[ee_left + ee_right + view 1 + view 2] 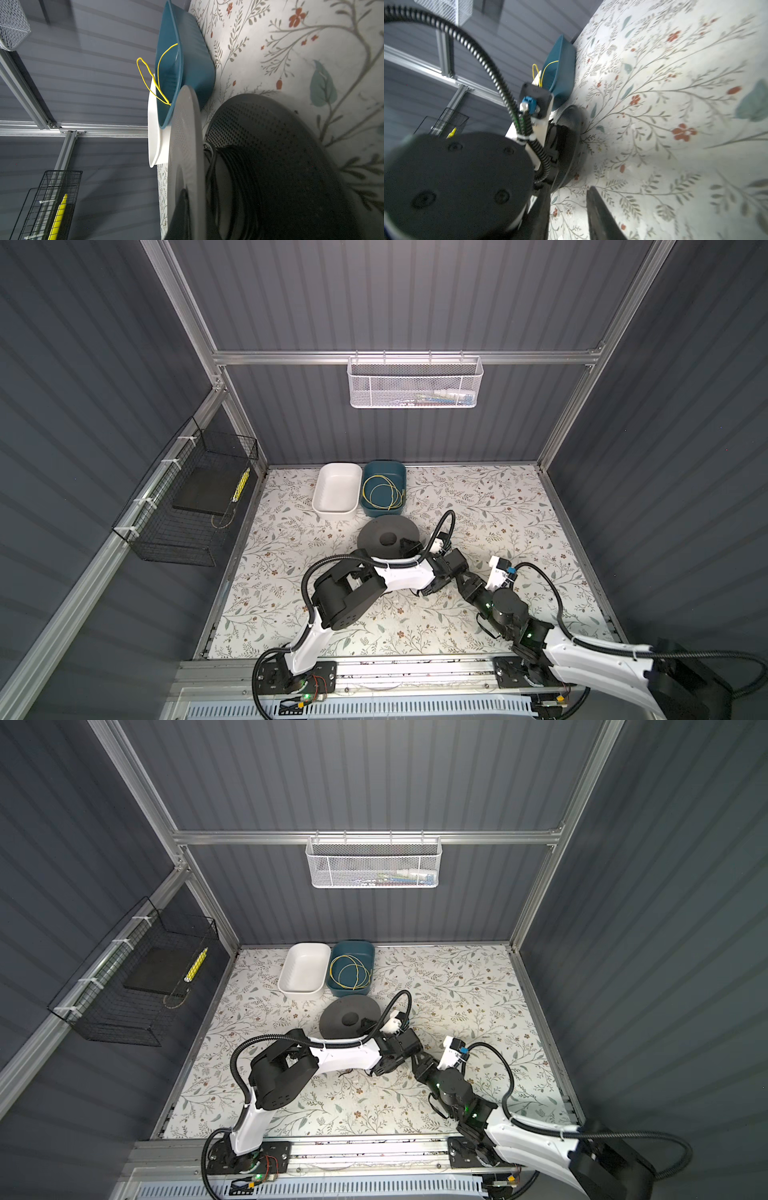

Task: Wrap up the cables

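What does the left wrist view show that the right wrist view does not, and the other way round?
Only the left wrist view shows plainly the black cable wound on the spool. Only the right wrist view shows the right gripper, jaws apart, and the left arm's wrist camera. Both show the spool, the teal bin with the yellow wire, and the floral table.
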Robot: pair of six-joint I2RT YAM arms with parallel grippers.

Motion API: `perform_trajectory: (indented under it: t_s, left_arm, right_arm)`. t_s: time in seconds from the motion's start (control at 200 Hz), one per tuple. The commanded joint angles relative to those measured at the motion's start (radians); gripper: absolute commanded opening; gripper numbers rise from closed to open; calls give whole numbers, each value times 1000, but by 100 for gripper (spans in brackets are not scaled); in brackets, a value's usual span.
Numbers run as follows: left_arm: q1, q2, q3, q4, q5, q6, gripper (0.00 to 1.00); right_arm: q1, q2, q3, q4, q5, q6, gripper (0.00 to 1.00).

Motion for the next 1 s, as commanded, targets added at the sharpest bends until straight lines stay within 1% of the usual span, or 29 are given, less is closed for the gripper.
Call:
perform_trajectory:
  t_s: [0.0, 0.045, 0.24, 0.31, 0.345, 0.435, 0.505, 0.595, 0.69, 0.715, 0.795, 0.875, 0.995]
  left_arm:
    - [7, 50, -65, 39, 468, -138, 6]
    - [7, 50, -71, 38, 468, -134, 6]
    - [7, 59, -82, 54, 496, -115, 11]
    - [7, 51, -88, 61, 507, -111, 18]
    - [7, 44, -92, 63, 512, -104, 20]
    - [7, 27, -83, 41, 517, -93, 36]
    - [7, 14, -61, -1, 515, -89, 54]
    - [5, -24, -41, -41, 532, -81, 65]
    - [-2, -91, -21, -92, 556, -72, 83]
    - [-4, -109, 23, -109, 563, -68, 88]
    - [-12, -159, 58, -161, 560, -57, 98]
    - [-19, -209, 91, -212, 568, -60, 99]
    - [-22, -279, 92, -242, 578, -51, 99]
  right_arm:
    - [-77, -58, 25, -354, 19, -2, 36]
    - [-101, -63, 34, -396, 12, -2, 35]
    - [-181, -36, 79, -423, -20, -70, 39]
    - [-216, -30, 90, -416, -45, -96, 39]
    - [-233, -30, 98, -420, -54, -108, 39]
    - [-265, -38, 111, -423, -72, -140, 39]
    - [-283, -47, 121, -435, -75, -161, 39]
    - [-309, -63, 134, -461, -81, -186, 39]
    - [-345, -82, 155, -496, -88, -217, 40]
    - [-356, -86, 164, -507, -89, -225, 41]
    - [-393, -90, 192, -529, -105, -268, 43]
    - [-433, -81, 229, -557, -127, -300, 46]
    - [-477, -54, 270, -566, -174, -330, 50]
